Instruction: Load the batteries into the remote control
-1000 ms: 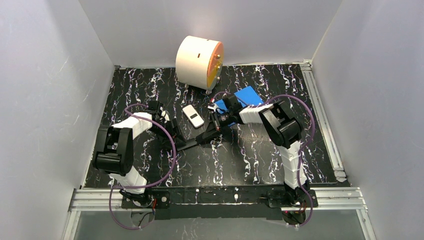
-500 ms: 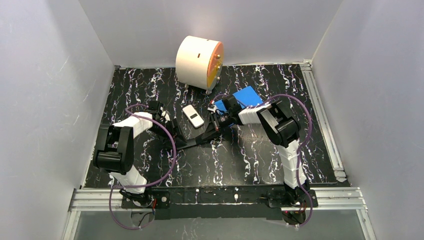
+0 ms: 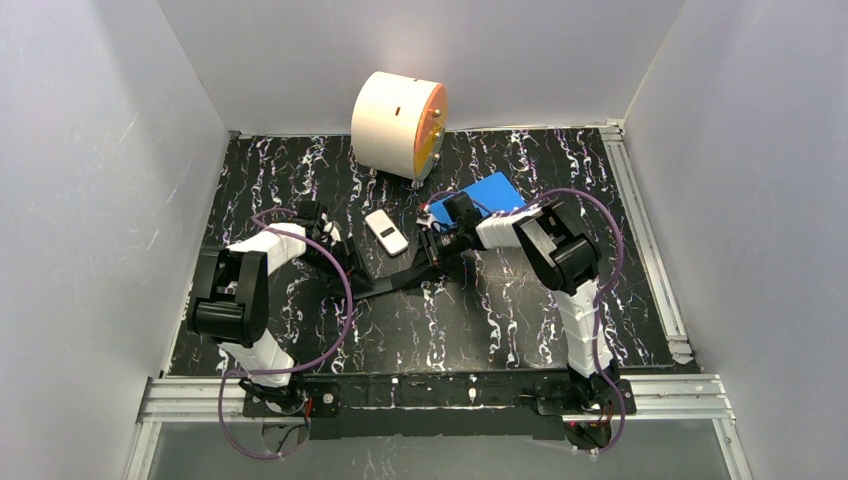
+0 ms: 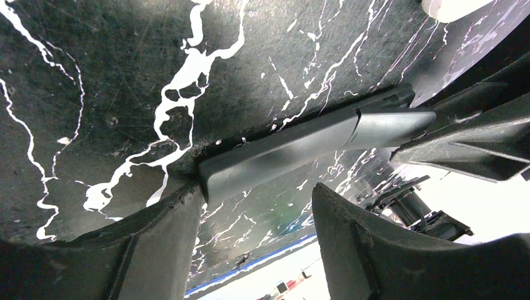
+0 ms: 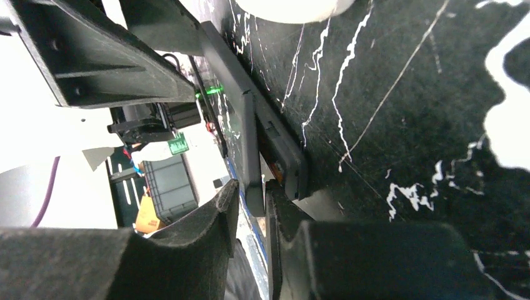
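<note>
The black remote control (image 3: 393, 284) lies on the marble table between both grippers. In the left wrist view the remote control (image 4: 294, 147) is a long dark slab. Its near end rests against one finger (image 4: 169, 231) of my left gripper (image 4: 256, 194), and the other finger stands well apart. My right gripper (image 5: 252, 195) is slightly open around the end of the remote's thin back cover (image 5: 249, 150), with a gap on one side. An orange-red sliver (image 5: 276, 174), probably one of the batteries, peeks from the compartment. The other battery is hidden.
A small white remote (image 3: 385, 232) lies just behind the black one. A blue box (image 3: 490, 190) sits behind my right gripper (image 3: 430, 260). A large white cylinder with an orange face (image 3: 398, 122) stands at the back. White walls enclose the table.
My right gripper's jaws have parted a little from the cover's end. The remote and my left gripper have barely moved.
</note>
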